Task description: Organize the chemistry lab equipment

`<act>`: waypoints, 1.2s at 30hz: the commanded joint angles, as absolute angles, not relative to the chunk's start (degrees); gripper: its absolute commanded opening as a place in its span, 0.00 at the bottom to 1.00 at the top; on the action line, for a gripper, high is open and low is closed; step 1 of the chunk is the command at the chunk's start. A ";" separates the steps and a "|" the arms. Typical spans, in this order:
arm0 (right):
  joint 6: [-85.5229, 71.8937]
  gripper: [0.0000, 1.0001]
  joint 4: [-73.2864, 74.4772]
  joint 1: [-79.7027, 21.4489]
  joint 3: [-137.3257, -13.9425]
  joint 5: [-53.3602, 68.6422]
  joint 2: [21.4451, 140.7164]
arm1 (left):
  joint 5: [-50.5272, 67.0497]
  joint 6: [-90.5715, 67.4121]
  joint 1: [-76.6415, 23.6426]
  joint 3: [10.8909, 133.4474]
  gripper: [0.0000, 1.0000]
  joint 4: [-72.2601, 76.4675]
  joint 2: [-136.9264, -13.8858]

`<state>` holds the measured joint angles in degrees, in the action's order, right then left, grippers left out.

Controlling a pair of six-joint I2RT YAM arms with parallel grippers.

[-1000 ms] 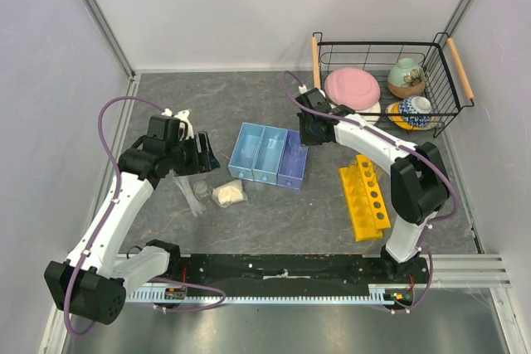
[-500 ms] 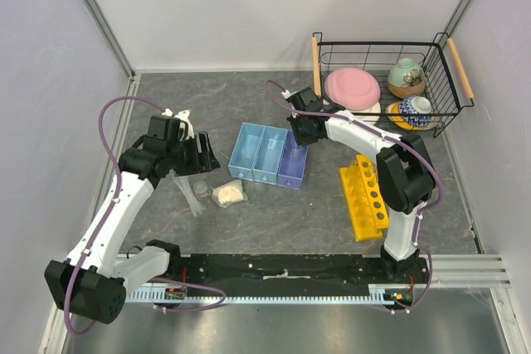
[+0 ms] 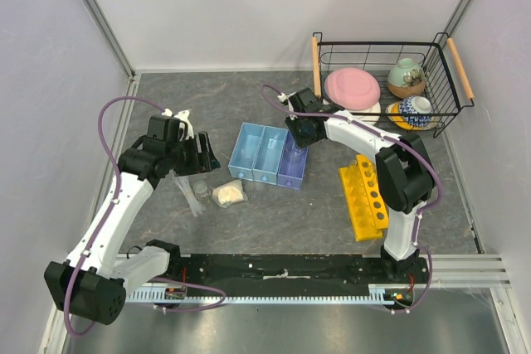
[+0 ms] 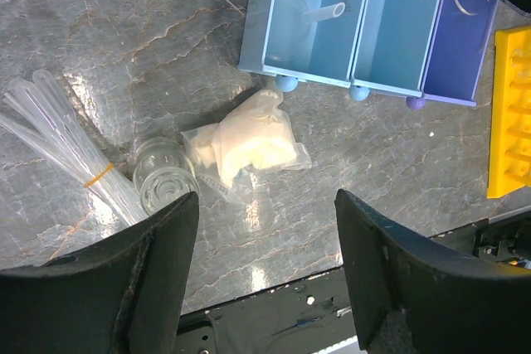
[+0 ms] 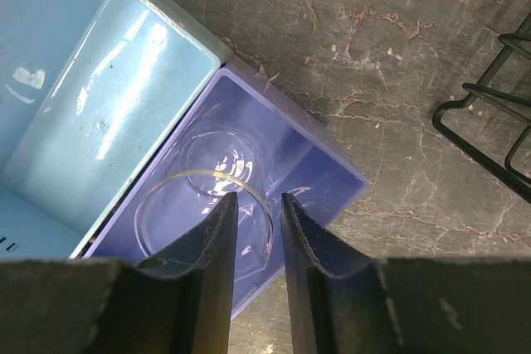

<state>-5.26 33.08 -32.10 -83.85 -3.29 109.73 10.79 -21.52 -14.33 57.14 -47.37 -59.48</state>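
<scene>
Clerk: Entry one, right gripper (image 5: 260,205)?

Checker: It is hanging over the purple end compartment of the blue tray (image 5: 166,21), with its fingers standing a narrow gap apart. The clear beaker (image 5: 187,209) is sitting inside that compartment. Its rim is running beneath the gap and is thinner than the gap. Nothing is being pinched.

Clerk: Entry two, left gripper (image 4: 265,279)?

Checker: It is spreading wide and gripping nothing, hovering above the table to the left of the tray.

Clerk: Items lying beneath it?

Checker: The cream lump (image 4: 249,143) is lying in a clear wrapper on the table, just on the near side of the tray's left compartment. A small glass jar (image 4: 164,176) is resting just beside the lump. The test tubes (image 4: 58,134) are lying flat in a bundle with a yellow band round them, just beside the jar.

Clerk: Other tray contents?

Checker: The funnel (image 4: 303,22) is lying in the left compartment.

Clerk: Yellow rack (image 3: 365,196)?

Checker: It is lying on the table to the right of the tray and apart from it, its single row of holes facing up.

Clerk: Non-lab stock?

Checker: The black wire basket (image 3: 377,37) is sitting in the far right corner, holding the pink plate (image 3: 352,87) and the bowls (image 3: 406,77).
</scene>
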 commanded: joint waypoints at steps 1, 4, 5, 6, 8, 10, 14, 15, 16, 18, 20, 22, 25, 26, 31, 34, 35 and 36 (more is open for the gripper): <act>-4.57 0.35 33.92 -32.08 -86.92 -5.18 106.44 | 12.39 -21.18 -14.06 58.10 0.74 -45.35 -57.92; -5.01 0.35 34.45 -32.26 -87.80 -6.41 103.29 | 12.48 -21.09 -14.06 58.18 0.74 -45.44 -57.83; -5.01 0.36 35.24 -32.52 -88.24 -6.76 102.66 | 12.48 -21.09 -14.06 58.18 0.74 -45.53 -57.66; -5.18 0.36 35.77 -33.30 -88.76 -8.16 101.87 | 12.57 -21.18 -14.06 58.18 0.74 -45.53 -57.74; -5.10 0.36 37.44 -34.62 -90.26 -10.45 99.59 | 12.57 -21.18 -14.06 58.18 0.74 -45.53 -57.57; -5.01 0.36 39.19 -37.78 -92.27 -13.44 97.57 | 12.39 -21.18 -14.06 58.18 0.74 -45.62 -57.39; -6.58 0.37 42.44 -44.81 -94.48 -16.00 94.58 | 11.60 -21.18 -14.06 58.36 0.74 -45.88 -57.48; -7.11 0.37 42.36 -47.26 -94.57 -15.74 94.22 | 11.08 -21.36 -14.06 58.45 0.74 -45.88 -57.57; -7.90 0.37 42.45 -48.42 -94.40 -14.95 93.44 | 10.81 -21.36 -14.06 58.45 0.74 -45.88 -57.57; -10.10 0.38 41.84 -50.79 -94.04 -13.98 92.73 | 9.59 -21.62 -14.06 58.10 0.73 -46.05 -58.27; -11.51 0.38 40.52 -51.94 -92.56 -13.10 91.67 | 8.27 -21.97 -14.06 58.01 0.72 -46.76 -58.97; -12.13 0.38 39.30 -53.17 -90.80 -12.83 90.53 | 6.78 -22.67 -14.06 57.57 0.66 -47.72 -59.94; -12.74 0.38 38.68 -54.40 -88.95 -12.74 89.39 | 4.57 -23.55 -14.06 56.52 0.63 -48.78 -60.82; -12.74 0.38 38.41 -54.58 -88.51 -12.48 89.21 | 3.35 -23.82 -14.06 56.08 0.63 -48.87 -60.82; -12.92 0.38 37.01 -56.16 -85.79 -11.95 87.28 | -1.30 -26.19 -14.15 53.88 0.62 -50.18 -61.79; -12.83 0.39 36.04 -56.78 -84.03 -11.60 85.88 | -2.02 -27.42 -14.15 53.79 0.62 -50.71 -63.45; -12.83 0.39 35.95 -56.78 -83.50 -11.51 85.52 | -1.85 -27.60 -14.15 53.79 0.62 -51.06 -63.89; -12.83 0.40 35.69 -56.86 -83.15 -11.43 85.08 | -1.76 -28.03 -14.15 53.79 0.62 -51.15 -64.59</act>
